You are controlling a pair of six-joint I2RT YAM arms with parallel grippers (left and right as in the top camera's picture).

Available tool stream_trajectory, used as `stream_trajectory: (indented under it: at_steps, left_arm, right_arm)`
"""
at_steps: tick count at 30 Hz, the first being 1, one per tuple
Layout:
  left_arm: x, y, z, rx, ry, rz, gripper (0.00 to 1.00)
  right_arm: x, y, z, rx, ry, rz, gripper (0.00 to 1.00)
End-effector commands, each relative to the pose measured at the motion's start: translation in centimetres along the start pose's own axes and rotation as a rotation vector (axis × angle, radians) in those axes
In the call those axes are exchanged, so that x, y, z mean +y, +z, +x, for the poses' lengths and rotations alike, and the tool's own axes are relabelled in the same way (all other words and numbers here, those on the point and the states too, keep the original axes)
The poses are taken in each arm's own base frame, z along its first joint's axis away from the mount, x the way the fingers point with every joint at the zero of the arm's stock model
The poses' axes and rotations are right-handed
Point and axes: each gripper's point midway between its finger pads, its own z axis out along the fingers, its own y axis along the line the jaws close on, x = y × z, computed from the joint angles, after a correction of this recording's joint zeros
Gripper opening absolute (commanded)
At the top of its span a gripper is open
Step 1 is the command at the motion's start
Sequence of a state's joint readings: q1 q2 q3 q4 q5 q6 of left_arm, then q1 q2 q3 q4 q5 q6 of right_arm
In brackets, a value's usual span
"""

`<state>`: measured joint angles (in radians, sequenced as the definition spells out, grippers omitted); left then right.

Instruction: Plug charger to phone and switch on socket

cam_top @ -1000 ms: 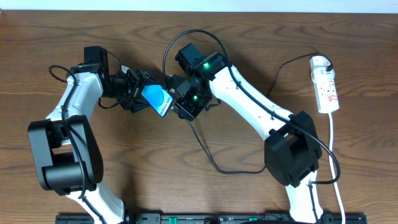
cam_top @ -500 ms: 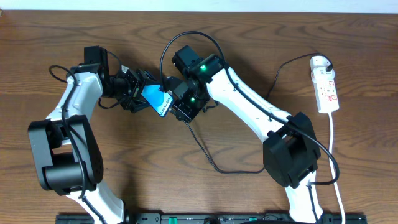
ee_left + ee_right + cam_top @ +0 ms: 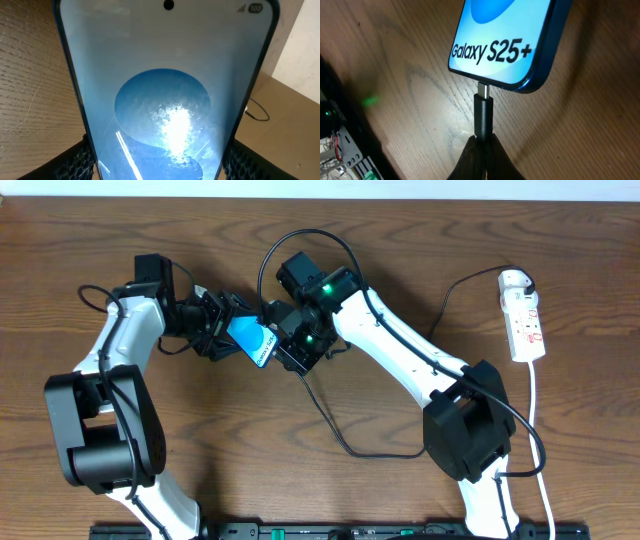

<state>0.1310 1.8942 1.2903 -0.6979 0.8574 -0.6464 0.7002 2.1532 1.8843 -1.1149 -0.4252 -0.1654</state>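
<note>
Phone (image 3: 250,338) is between the two grippers, over the wooden table (image 3: 250,470), with its blue screen facing up. The left gripper (image 3: 222,330) holds it: in the left wrist view a black pad (image 3: 80,162) presses on each long edge of the phone, so the jaws are closed on its body. The end with the "Galaxy S25+" text points away from this gripper, toward the right gripper (image 3: 290,345).

The right gripper is just beside that lower end of the phone. Its two fingertips (image 3: 482,150) are pressed together on the black body of the small plug of the charger (image 3: 483,117). The metal tip of this plug touches the middle of the bottom edge of the phone. A short piece of metal shows there, and I cannot tell how deep it sits in the port.

From the phone, the black cable of the charger goes under the right arm, makes a loop on the table and continues to the right. The socket (image 3: 526,320) lies well apart from the phone, far to its right, near the table's edge. A black plug (image 3: 522,280) sits at its rounded end. The white cord (image 3: 540,440) leaves the other end of the socket. No gripper is near the socket. Its red switches are too small to say in which position they are.
</note>
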Motion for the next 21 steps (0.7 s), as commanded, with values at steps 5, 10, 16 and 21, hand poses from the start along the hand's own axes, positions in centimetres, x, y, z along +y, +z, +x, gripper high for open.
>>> stream_trajectory:
  at_steps: [5,10,16,21]
  left_arm:
    - [-0.94,-0.58,0.37,0.002,0.031,0.026,0.55]
    - [-0.95,-0.58,0.36,0.001,0.031,0.026,0.55]
    - [-0.94,-0.58,0.36,0.001,0.031,0.026,0.55]
    - [-0.94,-0.58,0.36,0.001,0.031,0.026,0.55]
  right_arm:
    - [0.22,-0.04,-0.65,-0.015,0.000,0.006,0.01]
    - [0.21,0.08,-0.67,-0.014,0.000,0.005,0.01]
    - [0.21,0.08,-0.69,-0.015,-0.001,0.005,0.01]
    - [0.25,0.11,-0.65,-0.013,0.007,0.005,0.01]
